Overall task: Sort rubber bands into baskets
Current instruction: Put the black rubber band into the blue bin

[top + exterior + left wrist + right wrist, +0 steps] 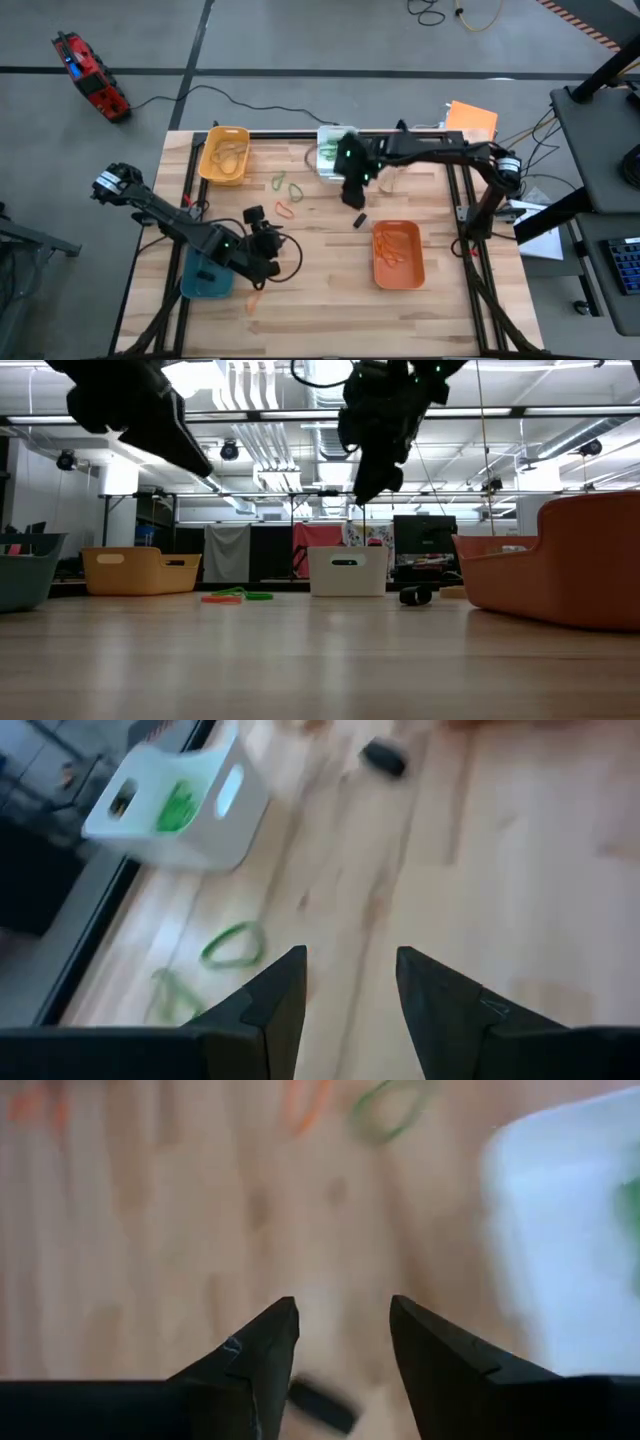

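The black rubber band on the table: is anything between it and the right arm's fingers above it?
Nothing visible. The black rubber band lies alone on bare wood, and the right gripper hangs well above it with open fingers, empty.

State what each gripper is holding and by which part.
Nothing is held. The left gripper and the right gripper both show open fingers with nothing gripped between them.

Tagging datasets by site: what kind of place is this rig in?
Probably a robotics lab or workshop: bare concrete floor with loose cables, exposed ceiling ducts, and a monitor behind the wooden table.
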Robot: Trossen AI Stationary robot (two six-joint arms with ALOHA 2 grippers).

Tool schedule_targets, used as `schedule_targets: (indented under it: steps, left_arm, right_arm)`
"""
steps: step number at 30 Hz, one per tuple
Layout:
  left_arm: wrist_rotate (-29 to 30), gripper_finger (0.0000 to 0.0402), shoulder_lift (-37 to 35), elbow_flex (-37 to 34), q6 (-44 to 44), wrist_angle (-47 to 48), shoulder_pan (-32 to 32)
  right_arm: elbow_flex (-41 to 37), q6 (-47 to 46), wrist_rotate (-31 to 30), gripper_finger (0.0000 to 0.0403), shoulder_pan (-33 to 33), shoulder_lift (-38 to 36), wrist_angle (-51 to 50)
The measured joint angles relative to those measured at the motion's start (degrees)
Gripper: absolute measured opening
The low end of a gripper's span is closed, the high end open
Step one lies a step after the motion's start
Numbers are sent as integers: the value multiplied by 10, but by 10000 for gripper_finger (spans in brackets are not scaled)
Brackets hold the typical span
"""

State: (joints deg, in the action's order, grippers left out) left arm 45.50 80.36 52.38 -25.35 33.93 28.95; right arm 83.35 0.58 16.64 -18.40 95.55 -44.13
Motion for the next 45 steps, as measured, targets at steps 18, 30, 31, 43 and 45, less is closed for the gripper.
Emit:
schedule_targets:
  steps: [18, 30, 31, 43, 45]
  left_arm:
    - [21, 141, -41, -101, 138, -199, 23]
    - [37, 141, -69, -132, 148, -199, 17]
    - [37, 141, -69, -132, 150, -198, 16]
    - [36, 141, -70, -131, 202, -214, 1]
    - [35, 141, -70, -131, 206, -215, -2]
  right_arm:
    - [-6, -172, -187, 222, 111, 33, -98]
    - [-7, -240, -197, 236, 119, 118, -120]
    - [-7, -247, -197, 237, 122, 122, -123]
    - [-7, -214, -175, 237, 163, 132, -129]
    - [-7, -132, -164, 236, 171, 128, -133]
